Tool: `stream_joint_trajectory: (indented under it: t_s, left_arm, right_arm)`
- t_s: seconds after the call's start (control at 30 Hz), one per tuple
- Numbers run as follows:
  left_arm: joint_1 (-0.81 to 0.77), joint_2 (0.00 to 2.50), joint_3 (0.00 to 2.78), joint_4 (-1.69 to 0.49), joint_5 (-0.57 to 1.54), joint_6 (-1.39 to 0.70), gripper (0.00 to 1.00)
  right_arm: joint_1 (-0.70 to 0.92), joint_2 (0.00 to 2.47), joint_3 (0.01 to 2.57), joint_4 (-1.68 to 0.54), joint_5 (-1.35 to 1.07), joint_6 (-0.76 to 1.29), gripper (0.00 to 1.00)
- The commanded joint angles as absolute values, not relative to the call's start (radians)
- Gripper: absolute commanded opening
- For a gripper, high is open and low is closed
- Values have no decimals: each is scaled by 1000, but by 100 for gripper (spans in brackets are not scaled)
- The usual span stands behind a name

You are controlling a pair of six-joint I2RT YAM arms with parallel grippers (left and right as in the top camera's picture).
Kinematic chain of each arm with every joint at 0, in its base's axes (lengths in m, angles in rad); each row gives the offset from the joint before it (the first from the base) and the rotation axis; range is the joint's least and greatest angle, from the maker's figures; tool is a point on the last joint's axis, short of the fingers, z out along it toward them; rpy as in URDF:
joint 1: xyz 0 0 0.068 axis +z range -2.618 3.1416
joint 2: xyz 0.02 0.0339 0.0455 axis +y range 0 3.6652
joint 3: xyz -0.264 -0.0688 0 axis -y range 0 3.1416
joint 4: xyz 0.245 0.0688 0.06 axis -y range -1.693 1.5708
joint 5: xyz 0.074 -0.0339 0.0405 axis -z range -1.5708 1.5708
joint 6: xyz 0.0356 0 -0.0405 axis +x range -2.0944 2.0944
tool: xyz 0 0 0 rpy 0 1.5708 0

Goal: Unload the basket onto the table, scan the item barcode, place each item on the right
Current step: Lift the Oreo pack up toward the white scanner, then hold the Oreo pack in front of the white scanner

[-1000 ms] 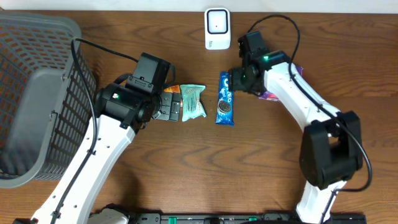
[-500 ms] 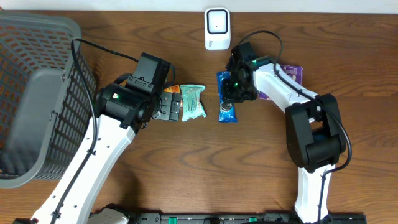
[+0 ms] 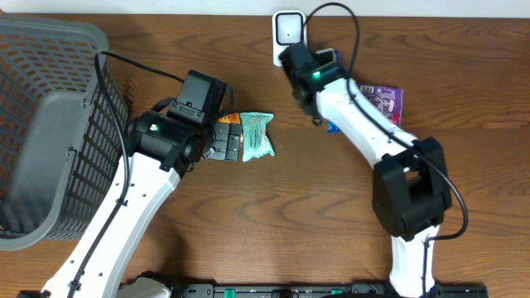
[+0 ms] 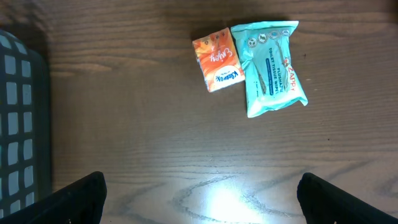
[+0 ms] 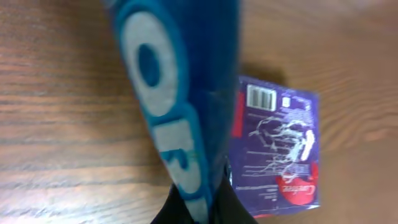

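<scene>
The left gripper (image 4: 199, 202) hangs with its fingers spread wide and nothing between them, over bare table (image 3: 248, 232) just right of the grey basket (image 3: 50, 50). A little beyond its fingertips lie an orange tissue pack (image 4: 217, 61) and a teal wipes pack (image 4: 270, 68), touching side by side and flat on the wood. Neither is the item in play.

Further right, at the far edge, stands the white scanner (image 3: 289, 37). The right gripper (image 5: 198, 210) is up close beside it, its fingers pinched hard on one end of the blue biscuit packet (image 5: 180, 106). The packet looks to be lifted off the table and shows its lettered front at a slant to the wrist camera. Under it and to the right, a purple packet (image 5: 277, 149) lies flat with its own barcode facing up.

From where I stand, the presenting is what's left to do. I can't see the blue packet's barcode in any view, so the wrist probably needs to roll until the printed back faces the scanner window. It should then hold square and steady, near but not touching. With the grip at one end, a slow turn is safer, since the wrapper could swing or slip.
</scene>
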State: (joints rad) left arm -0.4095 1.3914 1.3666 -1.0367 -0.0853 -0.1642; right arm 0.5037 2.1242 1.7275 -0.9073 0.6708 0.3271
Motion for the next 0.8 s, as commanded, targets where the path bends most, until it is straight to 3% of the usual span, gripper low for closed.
stream_joint_trajectory:
  t_s: [0.0,0.13,0.2,0.27,0.5,0.77]
  left_arm:
    - [-409,1395,1365,-1039,-94,-178,98]
    - [-409,1395,1365,-1039,-94,-178,98]
    - [-409,1395,1365,-1039,-94,-178,98]
    - [-409,1395,1365,-1039,-94,-178,98]
    - [-409,1395,1365,-1039,-94,-178,98]
    - [-409,1395,1365,-1039,-94,-178,98]
  right_arm:
    - [537,2198,1725,-903,842,321,2]
    - [588,2268,1726,-923,815,321,10]
    - [619,2286,1726,-938,741,320,25]
    - [654,2286,1727,-941,623,321,31]
    - [663,2283,1873,-1026,498,344,34]
    - [461,2286,2059,-1163,336,281,35]
